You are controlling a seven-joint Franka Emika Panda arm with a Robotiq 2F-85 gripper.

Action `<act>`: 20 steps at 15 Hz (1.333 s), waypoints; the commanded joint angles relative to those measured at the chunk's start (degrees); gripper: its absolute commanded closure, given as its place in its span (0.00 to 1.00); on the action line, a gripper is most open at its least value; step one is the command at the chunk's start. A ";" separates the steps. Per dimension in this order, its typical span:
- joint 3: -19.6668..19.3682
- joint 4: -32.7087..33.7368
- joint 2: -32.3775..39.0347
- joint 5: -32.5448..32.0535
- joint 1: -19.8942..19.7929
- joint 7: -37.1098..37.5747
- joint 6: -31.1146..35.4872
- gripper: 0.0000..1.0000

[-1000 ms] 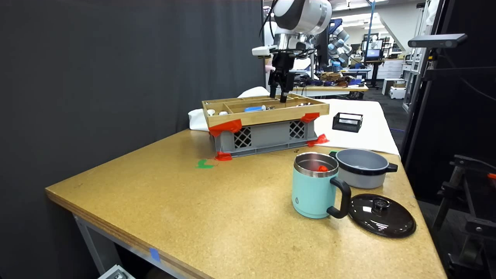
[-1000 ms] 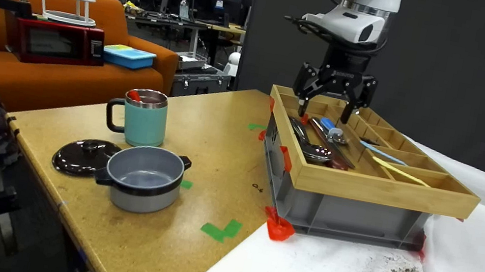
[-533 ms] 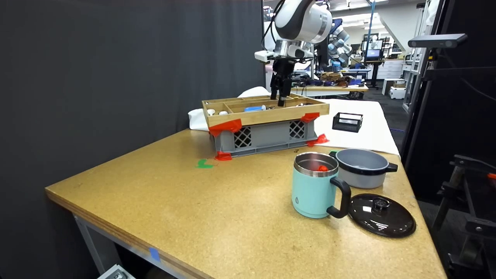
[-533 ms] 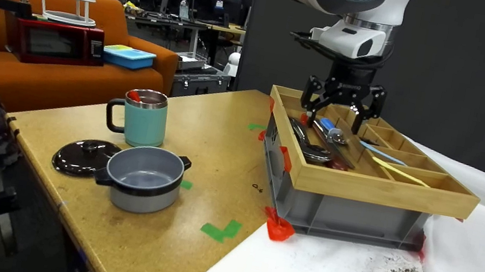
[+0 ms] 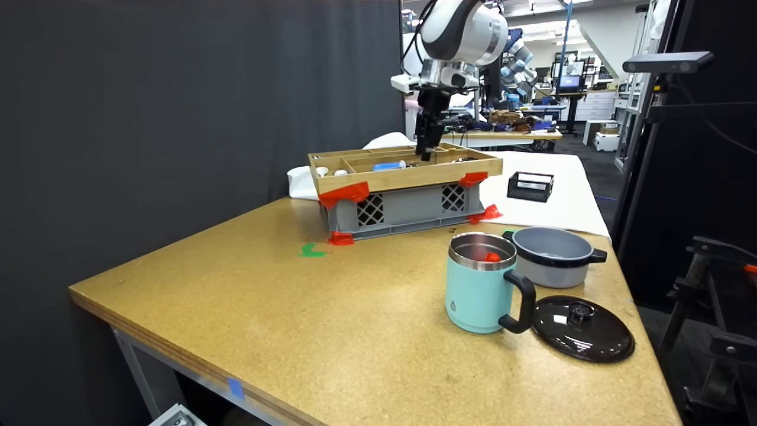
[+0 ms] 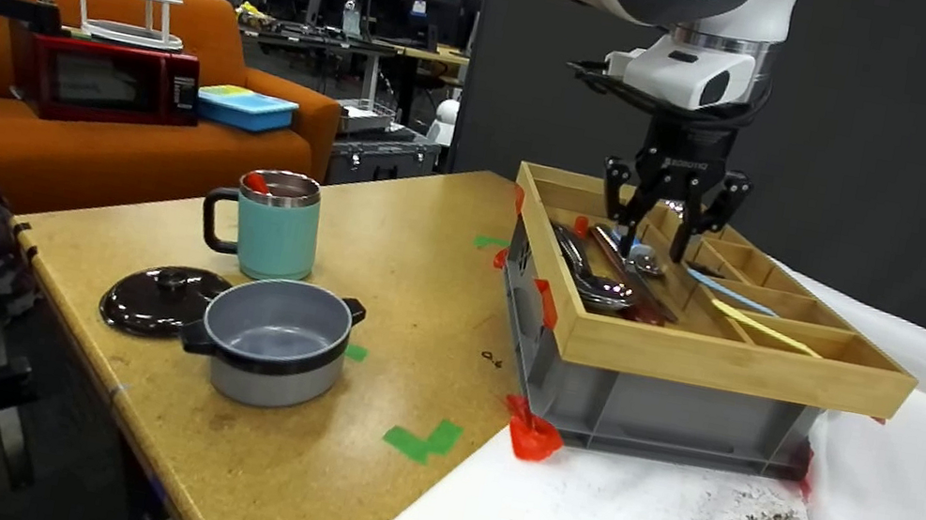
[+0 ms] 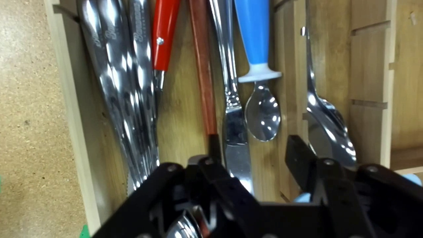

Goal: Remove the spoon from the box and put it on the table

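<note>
The box (image 5: 408,177) is a grey crate with a wooden divided tray on top, also in an exterior view (image 6: 729,369), standing on the tan table (image 5: 266,319). In the wrist view, a metal spoon with a blue handle (image 7: 262,114) lies in its wide compartment beside a knife. A grey metal spoon-like piece (image 7: 330,135) lies in the narrow compartment to the right. Which one is meant, I cannot tell. My gripper (image 7: 252,145) points down just over the tray, fingers part open with nothing between them. It also shows in both exterior views (image 5: 423,154) (image 6: 652,244).
Metal cutlery (image 7: 122,82), a red handle (image 7: 164,36), a brown handle (image 7: 203,66) and a knife (image 7: 236,145) lie in the tray. A mint mug (image 5: 478,296), a grey pot (image 6: 266,378), a black lid (image 6: 165,303) and a black mesh box (image 5: 530,188) stand outside it.
The arm has come down toward the tray and shifted right in an exterior view. The fingers have drawn closer together over the last half second. The tray's contents look unmoved.
</note>
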 commanded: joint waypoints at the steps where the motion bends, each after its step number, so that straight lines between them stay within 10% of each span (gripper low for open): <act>1: 0.09 -1.92 -0.76 -0.59 0.01 0.50 0.40 0.31; 7: 0.11 -7.03 -4.67 -0.63 0.81 -0.01 2.80 0.00; 9: 0.07 -8.39 -5.62 -0.67 0.82 0.08 2.85 0.29; 13: 0.18 -10.76 -6.38 -0.49 0.60 0.02 2.66 0.47; 20: 0.11 -9.76 -5.03 -0.75 0.84 0.38 3.32 0.38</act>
